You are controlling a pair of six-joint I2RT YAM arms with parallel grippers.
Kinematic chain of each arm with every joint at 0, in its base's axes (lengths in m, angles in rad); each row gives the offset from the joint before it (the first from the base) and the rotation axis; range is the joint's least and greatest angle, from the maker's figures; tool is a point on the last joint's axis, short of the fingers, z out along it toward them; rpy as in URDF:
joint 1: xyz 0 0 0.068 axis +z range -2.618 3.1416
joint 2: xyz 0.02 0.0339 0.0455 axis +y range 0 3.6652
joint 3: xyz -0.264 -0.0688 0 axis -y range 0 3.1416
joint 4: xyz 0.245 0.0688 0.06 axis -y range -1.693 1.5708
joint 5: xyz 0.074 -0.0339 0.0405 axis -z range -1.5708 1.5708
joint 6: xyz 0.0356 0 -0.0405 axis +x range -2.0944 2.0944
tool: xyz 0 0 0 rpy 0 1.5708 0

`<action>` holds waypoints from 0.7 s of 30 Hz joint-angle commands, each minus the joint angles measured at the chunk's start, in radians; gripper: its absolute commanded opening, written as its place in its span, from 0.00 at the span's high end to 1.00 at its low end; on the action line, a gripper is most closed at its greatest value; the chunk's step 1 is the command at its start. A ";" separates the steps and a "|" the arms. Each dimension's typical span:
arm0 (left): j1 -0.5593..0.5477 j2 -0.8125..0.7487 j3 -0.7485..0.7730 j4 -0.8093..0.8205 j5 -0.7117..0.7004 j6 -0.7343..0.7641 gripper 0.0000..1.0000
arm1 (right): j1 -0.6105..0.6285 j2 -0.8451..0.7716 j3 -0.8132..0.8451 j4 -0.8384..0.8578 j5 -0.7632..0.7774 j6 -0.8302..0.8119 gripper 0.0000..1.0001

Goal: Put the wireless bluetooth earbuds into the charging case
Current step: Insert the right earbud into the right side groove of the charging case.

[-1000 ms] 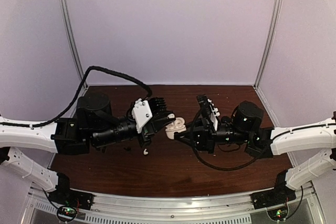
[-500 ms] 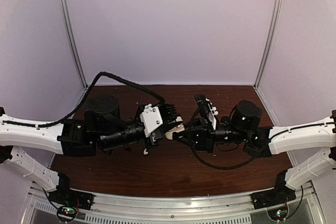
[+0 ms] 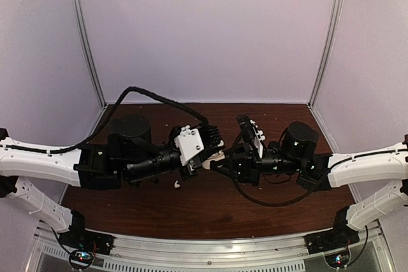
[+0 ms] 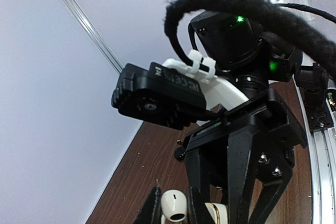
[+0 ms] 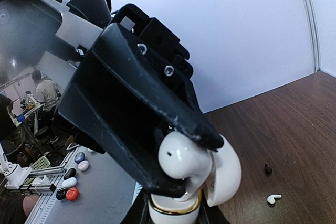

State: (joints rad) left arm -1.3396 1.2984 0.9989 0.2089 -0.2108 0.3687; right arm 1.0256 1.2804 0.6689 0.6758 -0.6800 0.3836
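Your left gripper [image 3: 209, 157] pinches a white earbud [image 5: 181, 156] just over the open case [image 5: 173, 209], which your right gripper [image 3: 218, 164] seems to clamp.

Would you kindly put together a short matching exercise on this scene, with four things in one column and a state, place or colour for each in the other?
Column one:
1. charging case
2. black earbud
3. left gripper
4. table

Column two:
A. dark brown wood
B. shut on a white earbud
C. lid open, held in the right gripper
D. lying loose on the wood

Pairs: 1-C, 2-D, 3-B, 4-A
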 commanded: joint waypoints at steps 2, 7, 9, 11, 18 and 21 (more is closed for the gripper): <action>-0.017 0.021 0.038 0.004 -0.013 0.007 0.86 | 0.007 -0.058 0.028 0.013 0.076 -0.025 1.00; -0.023 0.025 0.039 0.002 -0.019 -0.003 0.86 | 0.007 -0.079 0.035 0.004 0.150 -0.025 1.00; -0.025 0.030 0.043 -0.002 -0.021 -0.003 0.86 | 0.007 -0.077 0.041 -0.001 0.163 -0.023 1.00; -0.029 0.036 0.049 -0.006 -0.026 -0.005 0.86 | 0.007 -0.072 0.045 -0.001 0.171 -0.020 1.00; -0.042 0.071 0.079 -0.003 -0.084 -0.017 0.87 | 0.011 -0.070 0.062 -0.037 0.236 -0.020 1.00; -0.047 0.085 0.085 -0.002 -0.114 -0.027 0.88 | 0.012 -0.079 0.062 -0.057 0.266 -0.028 1.00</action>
State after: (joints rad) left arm -1.3544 1.3529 1.0592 0.2096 -0.3157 0.3676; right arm 1.0355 1.2304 0.6838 0.5938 -0.5072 0.3649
